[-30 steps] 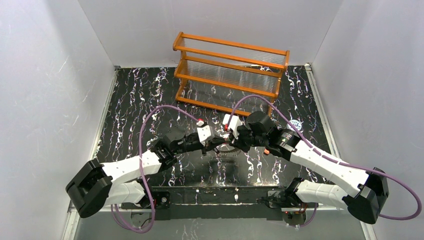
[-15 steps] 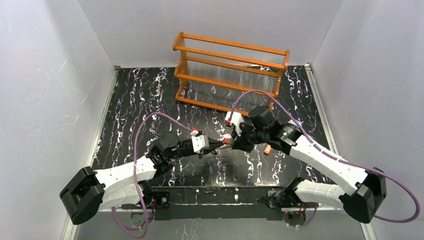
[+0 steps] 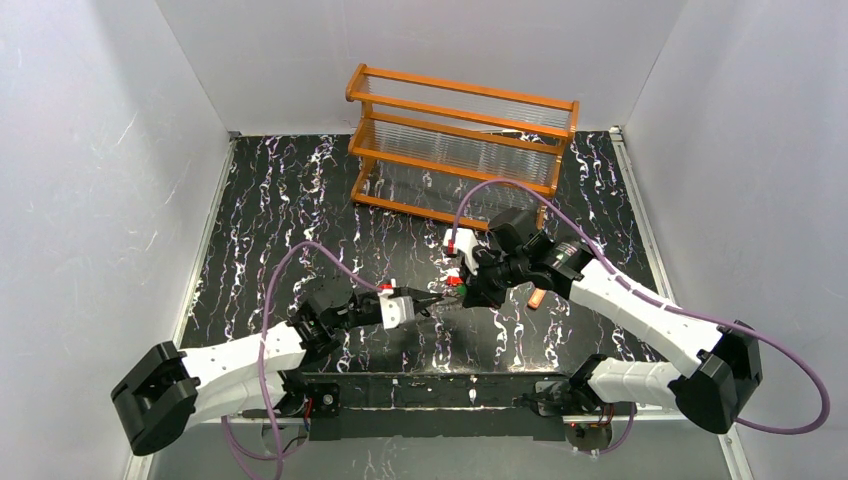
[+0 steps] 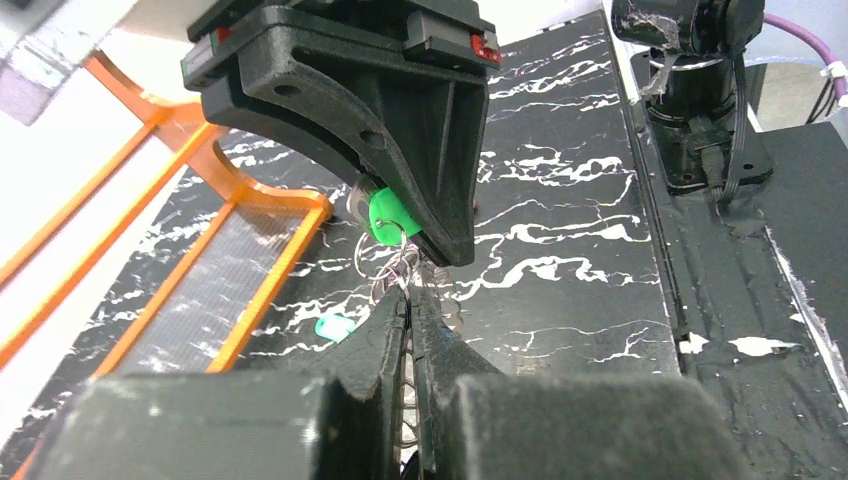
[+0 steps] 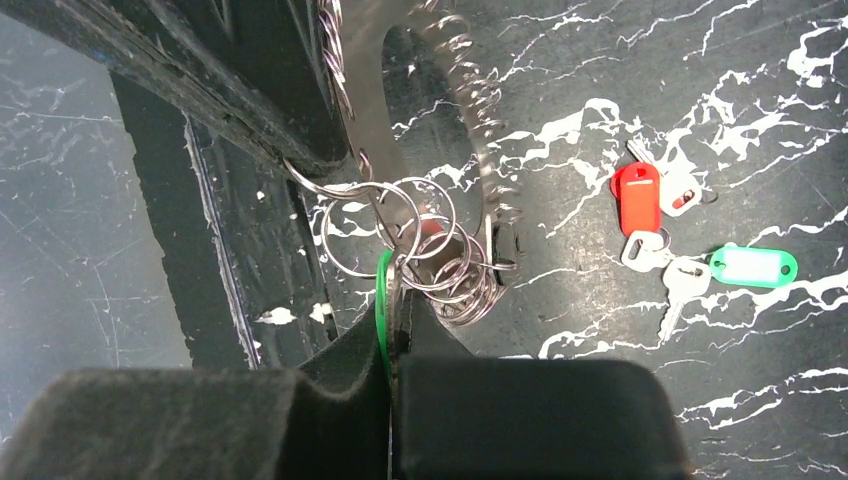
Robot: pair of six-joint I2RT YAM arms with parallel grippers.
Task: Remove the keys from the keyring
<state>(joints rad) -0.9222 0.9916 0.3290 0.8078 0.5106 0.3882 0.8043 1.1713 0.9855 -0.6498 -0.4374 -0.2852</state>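
The toothed grey keyring (image 5: 365, 120) hangs between my two grippers above the mat, with several small split rings (image 5: 400, 240) bunched on it. My left gripper (image 4: 408, 300) is shut on the keyring's edge, which shows as a thin jagged strip between the pads. Facing it, my right gripper (image 5: 393, 310) is shut on a green-headed key (image 4: 388, 215) that hangs on those split rings. In the top view the two grippers meet tip to tip, left (image 3: 428, 299) and right (image 3: 462, 285). A red-headed key (image 5: 638, 197) and a green-headed key (image 5: 752, 267) lie loose on the mat.
An orange wooden rack (image 3: 460, 140) with clear ribbed shelf panels stands at the back of the black marbled mat (image 3: 280, 200). An orange-capped tube (image 3: 537, 297) lies under the right forearm. White walls close in the left, back and right sides.
My left arm has shifted slightly toward the near side, pulling the keyring with it. My right gripper has followed slightly, still holding the green key.
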